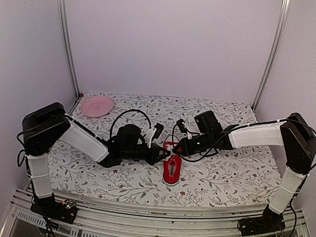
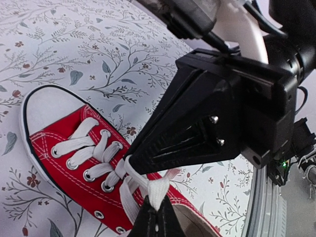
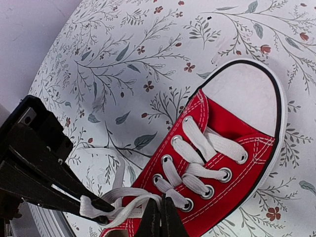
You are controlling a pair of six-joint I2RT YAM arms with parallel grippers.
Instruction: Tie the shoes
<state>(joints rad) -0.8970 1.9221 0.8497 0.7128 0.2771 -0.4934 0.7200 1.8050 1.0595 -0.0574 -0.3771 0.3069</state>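
Observation:
The red sneaker point(image 1: 171, 168) with white laces and white toe cap lies on the floral table, toe toward the back edge. Both grippers meet over its open top. My left gripper point(image 1: 159, 153) is shut on a fold of white lace point(image 2: 159, 190), pinched at its fingertips point(image 2: 157, 205) just above the shoe point(image 2: 64, 163). My right gripper point(image 1: 181, 148) is shut, its tips point(image 3: 160, 203) on the lace strands point(image 3: 126, 200) at the top eyelets of the shoe point(image 3: 232, 128). The left gripper's fingers point(image 3: 54, 185) show in the right wrist view holding the lace end.
A pink plate point(image 1: 97, 105) sits at the back left corner of the table. The floral tablecloth point(image 1: 225, 172) covers the table, with metal frame posts at the back corners. Black cables loop over both wrists.

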